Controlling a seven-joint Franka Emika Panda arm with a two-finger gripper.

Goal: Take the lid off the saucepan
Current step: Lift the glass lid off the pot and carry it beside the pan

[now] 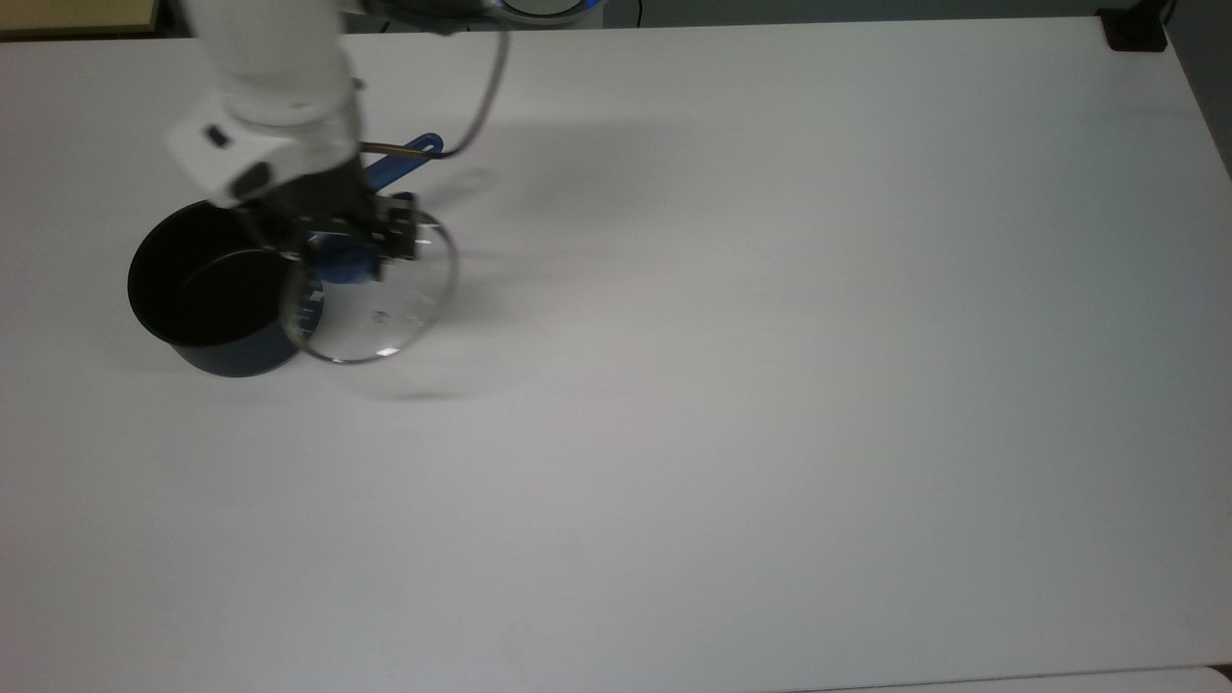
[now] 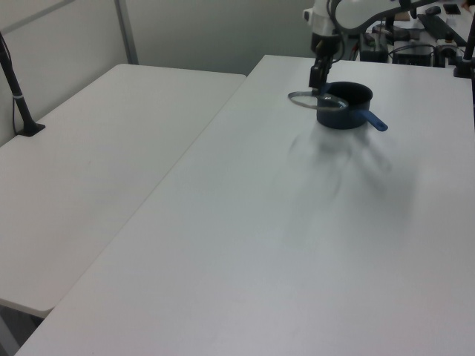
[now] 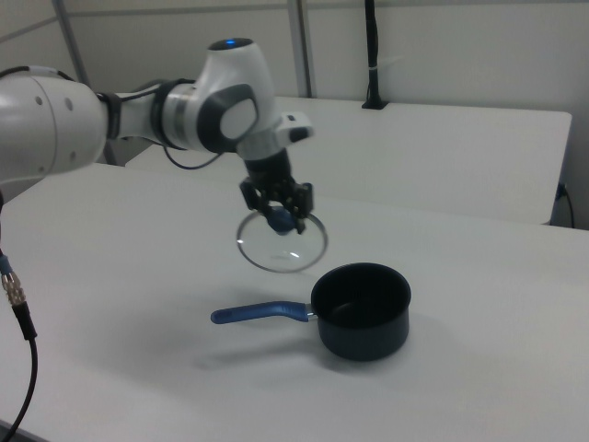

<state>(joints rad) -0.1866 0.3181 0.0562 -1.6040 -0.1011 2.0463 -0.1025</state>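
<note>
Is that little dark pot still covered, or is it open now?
Open. The small dark navy saucepan shows its bare black inside, and the round clear glass lid hangs beside it in the gripper.

lid in air at the top view's right of saucepan, on table
</note>
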